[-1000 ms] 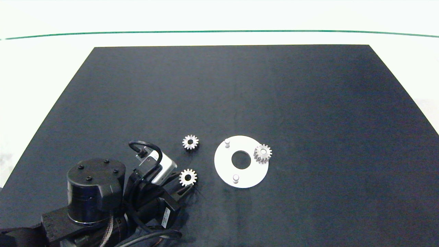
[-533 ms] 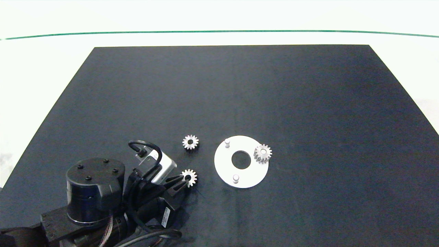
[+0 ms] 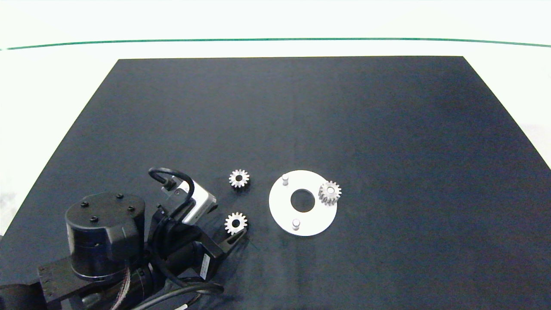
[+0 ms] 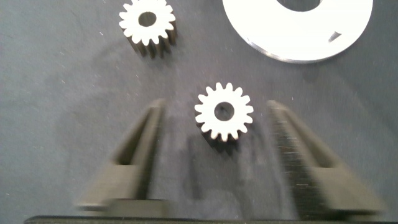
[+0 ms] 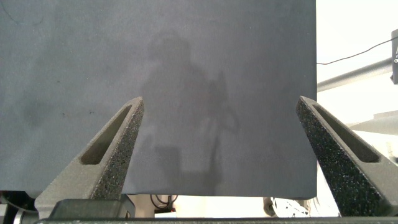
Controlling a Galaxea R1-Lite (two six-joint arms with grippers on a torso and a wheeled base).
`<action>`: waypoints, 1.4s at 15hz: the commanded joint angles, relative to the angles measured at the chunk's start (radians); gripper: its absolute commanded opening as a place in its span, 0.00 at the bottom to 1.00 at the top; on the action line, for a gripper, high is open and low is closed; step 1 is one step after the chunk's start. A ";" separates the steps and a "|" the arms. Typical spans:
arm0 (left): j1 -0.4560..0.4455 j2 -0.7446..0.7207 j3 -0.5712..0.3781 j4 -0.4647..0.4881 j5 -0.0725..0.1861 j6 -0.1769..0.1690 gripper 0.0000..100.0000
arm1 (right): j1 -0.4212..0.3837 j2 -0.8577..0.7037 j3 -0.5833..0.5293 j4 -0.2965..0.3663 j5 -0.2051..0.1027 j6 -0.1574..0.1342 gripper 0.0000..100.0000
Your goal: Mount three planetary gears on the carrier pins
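Dark matting (image 3: 301, 112) covered most of the counter (image 3: 51, 86), whose pale surface showed as a border on the far side and both flanks, with a thin green line (image 3: 275, 40) running across the far strip. The mat's far half lay bare, as did the whole stretch to the right of the white disc (image 3: 284, 213).

That disc sat near the mat's near-middle, with a large round hole at its centre. One gear (image 3: 329, 192) was seated on the pin at the disc's right rim, its teeth overhanging the edge. Two other pins stood uncovered: one (image 3: 284, 179) at the far left of the disc, one (image 3: 295, 224) at its near side. A second gear (image 3: 239, 178) lay flat on the mat just left of the disc, well clear of it. A third gear (image 3: 236, 223) lay nearer the front edge, also left of the disc.

From the left front corner the left arm reached in, and the left tool (image 4: 214, 124) was spread wide around the third gear, one finger (image 4: 140, 146) on each side of it, neither touching in the left wrist view. The right tool (image 5: 217, 155) was out of the overhead view; its fingers were parted with nothing between them, over a bare patch of mat near the mat's edge.
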 commanded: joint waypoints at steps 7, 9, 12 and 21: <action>0.010 0.093 0.003 -0.035 0.004 0.002 1.00 | -0.001 -0.002 0.000 0.003 -0.002 -0.001 1.00; 0.013 0.098 0.003 -0.034 0.004 0.002 1.00 | -0.001 -0.003 0.000 0.003 -0.002 -0.001 1.00; 0.013 0.101 0.001 -0.035 0.004 0.000 0.94 | -0.001 -0.005 0.000 0.003 -0.002 -0.001 1.00; 0.013 0.119 -0.006 -0.038 0.004 -0.003 0.76 | -0.001 -0.003 -0.003 0.003 -0.002 -0.003 1.00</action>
